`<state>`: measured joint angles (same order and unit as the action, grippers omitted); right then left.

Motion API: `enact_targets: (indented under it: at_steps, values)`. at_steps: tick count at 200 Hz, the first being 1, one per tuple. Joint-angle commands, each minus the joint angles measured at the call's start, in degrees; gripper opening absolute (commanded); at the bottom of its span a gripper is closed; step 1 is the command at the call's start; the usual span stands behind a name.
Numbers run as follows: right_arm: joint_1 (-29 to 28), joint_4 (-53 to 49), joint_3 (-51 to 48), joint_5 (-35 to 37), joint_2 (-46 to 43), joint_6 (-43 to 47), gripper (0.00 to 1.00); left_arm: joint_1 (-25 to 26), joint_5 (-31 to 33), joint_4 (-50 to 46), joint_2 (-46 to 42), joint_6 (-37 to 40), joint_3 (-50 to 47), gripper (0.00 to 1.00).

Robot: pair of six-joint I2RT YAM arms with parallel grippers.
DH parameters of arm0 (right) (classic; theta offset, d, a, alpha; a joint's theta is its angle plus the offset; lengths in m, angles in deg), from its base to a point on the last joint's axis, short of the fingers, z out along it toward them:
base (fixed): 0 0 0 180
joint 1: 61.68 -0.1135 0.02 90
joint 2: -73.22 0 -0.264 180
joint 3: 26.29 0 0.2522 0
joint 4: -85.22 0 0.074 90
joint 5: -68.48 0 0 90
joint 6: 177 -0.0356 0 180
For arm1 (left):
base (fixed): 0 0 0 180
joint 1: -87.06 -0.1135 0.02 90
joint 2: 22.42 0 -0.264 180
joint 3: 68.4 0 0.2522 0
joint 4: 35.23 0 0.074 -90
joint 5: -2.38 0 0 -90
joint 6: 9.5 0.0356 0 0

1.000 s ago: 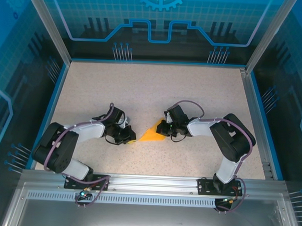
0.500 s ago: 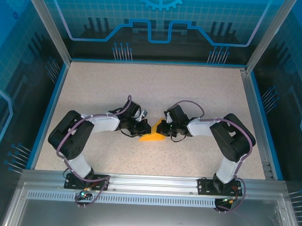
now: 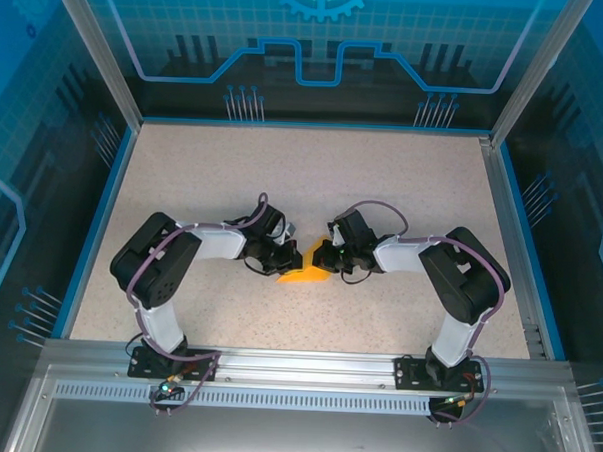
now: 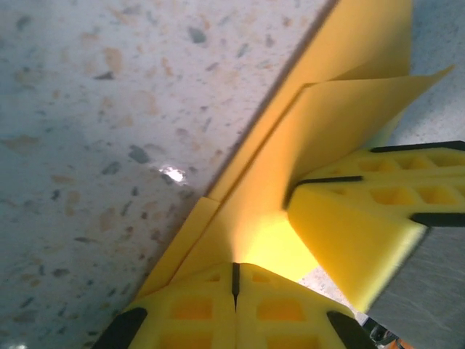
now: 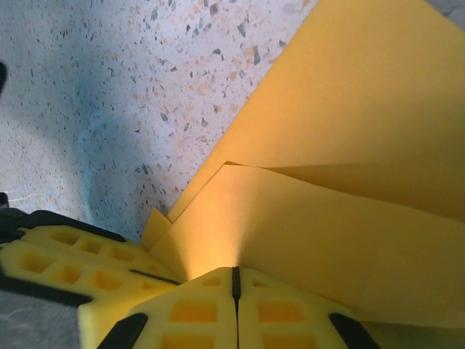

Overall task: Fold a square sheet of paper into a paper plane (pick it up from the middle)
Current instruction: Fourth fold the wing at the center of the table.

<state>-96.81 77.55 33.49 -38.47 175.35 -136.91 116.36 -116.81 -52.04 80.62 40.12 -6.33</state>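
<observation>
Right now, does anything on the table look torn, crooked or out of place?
Nothing is torn or spilled. The folded paper is pinched by the left pincer and right pincer; its layers gape apart instead of lying flat.

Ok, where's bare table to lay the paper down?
Bare: the table's far half up to the back wall, and the near strip along the rail. Crowded: the middle, where the left hand and right hand both pinch the paper.
</observation>
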Motion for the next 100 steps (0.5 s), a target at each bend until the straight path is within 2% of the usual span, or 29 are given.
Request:
enact_targets:
  at_steps: [1,60,100]
  values:
    - [1.7,-3.7,-1.3,1.8,1.4,1.0,0.05,0.2,3.3,-4.3,1.9,1.2,0.6,0.06]
    - [10.3,2.6,-4.8,-2.6,1.0,2.8,0.06,-0.3,5.7,-7.0,3.1,1.0,-1.4,0.05]
    - [17.1,1.4,-4.8,-2.6,0.5,5.0,0.06,-0.5,5.8,-7.6,3.3,1.3,-1.2,0.04]
